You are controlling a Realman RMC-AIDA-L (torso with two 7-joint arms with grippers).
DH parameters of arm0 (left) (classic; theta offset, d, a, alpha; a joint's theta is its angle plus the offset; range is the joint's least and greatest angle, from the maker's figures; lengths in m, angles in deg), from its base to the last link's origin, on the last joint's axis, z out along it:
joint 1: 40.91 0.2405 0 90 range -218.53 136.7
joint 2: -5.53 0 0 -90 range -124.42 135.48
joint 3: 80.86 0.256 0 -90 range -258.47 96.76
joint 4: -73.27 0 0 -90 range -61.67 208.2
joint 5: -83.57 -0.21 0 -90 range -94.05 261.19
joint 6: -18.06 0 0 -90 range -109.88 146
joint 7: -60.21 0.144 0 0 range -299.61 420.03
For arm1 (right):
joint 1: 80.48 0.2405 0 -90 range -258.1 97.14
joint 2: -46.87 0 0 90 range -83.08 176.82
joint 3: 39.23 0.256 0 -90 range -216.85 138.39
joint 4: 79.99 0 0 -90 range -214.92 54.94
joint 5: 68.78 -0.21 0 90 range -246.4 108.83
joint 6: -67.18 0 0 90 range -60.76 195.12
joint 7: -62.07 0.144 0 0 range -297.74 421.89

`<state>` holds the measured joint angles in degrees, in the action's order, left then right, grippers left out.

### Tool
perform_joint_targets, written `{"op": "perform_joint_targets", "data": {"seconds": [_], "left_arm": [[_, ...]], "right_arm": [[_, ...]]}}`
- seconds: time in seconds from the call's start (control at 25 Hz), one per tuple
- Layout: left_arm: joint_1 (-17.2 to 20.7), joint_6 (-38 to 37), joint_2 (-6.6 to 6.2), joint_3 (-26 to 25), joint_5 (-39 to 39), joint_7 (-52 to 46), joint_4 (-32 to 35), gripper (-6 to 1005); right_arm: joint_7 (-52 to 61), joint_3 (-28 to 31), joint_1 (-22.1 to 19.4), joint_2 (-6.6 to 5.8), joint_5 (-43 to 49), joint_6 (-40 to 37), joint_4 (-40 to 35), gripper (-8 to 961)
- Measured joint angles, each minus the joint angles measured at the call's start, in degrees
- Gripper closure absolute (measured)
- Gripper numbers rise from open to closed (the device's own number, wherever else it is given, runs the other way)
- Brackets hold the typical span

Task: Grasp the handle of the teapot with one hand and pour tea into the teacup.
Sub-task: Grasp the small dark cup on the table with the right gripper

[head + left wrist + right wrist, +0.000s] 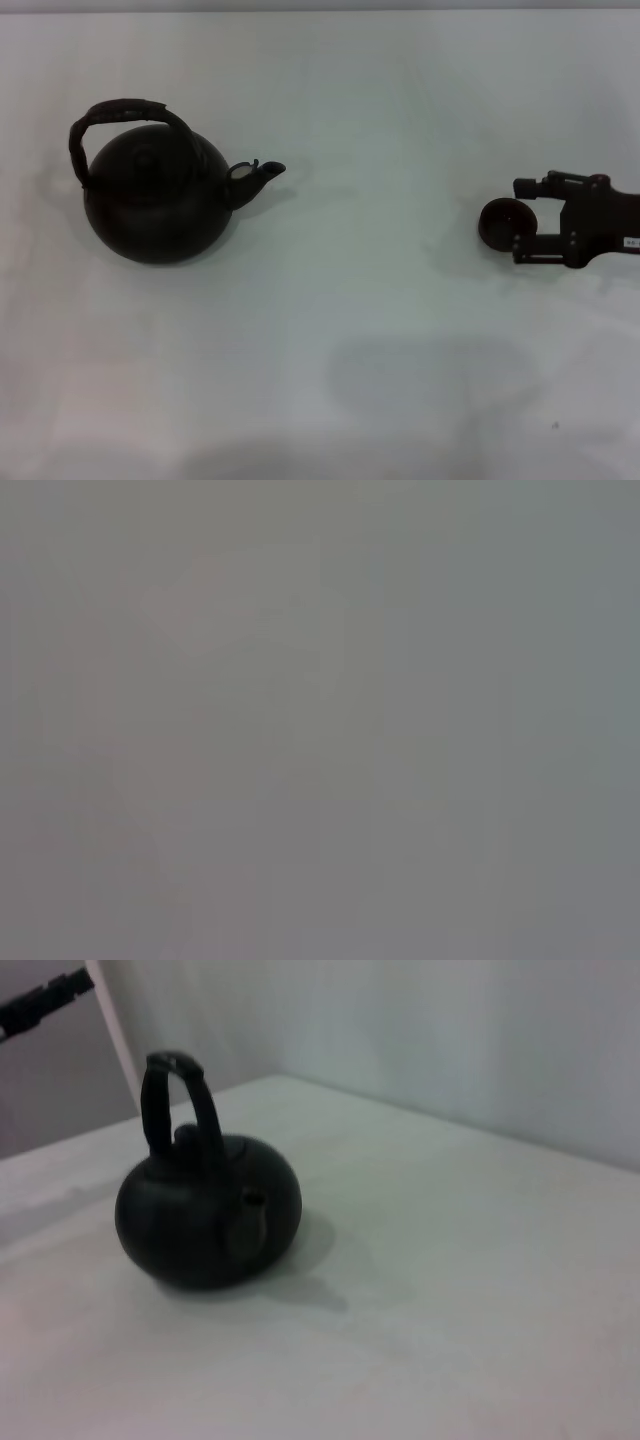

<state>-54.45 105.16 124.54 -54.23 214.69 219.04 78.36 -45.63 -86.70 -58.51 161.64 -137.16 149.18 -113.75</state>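
Our right gripper (510, 224) is open around the small teacup (497, 222) at the counter's (380, 330) right side. The teapot (160, 205) stands well apart to the left — likely heavy and rigid; we would take its arched handle (125, 112) at the crown.

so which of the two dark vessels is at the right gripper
The small round dark brown teacup, sitting between the right gripper's fingers. The large dark brown-black teapot, with its arched handle, stands far off, alone.

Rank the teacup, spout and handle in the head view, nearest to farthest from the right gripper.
From the right gripper:
1. teacup, between its fingers, table's right side.
2. spout, teapot's right side, pointing toward the cup.
3. handle, arching over the lid, far left.
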Motion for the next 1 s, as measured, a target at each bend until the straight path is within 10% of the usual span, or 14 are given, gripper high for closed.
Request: {"op": "perform_joint_targets", "data": {"seconds": [1.0], "left_arm": [[0.98, -0.03, -0.20, -0.13, -0.43, 0.08, 1.11, 121]], "right_arm": [[-6.06, -0.87, 1.50, 0.27, -0.45, -4.87, 4.59, 80]]}}
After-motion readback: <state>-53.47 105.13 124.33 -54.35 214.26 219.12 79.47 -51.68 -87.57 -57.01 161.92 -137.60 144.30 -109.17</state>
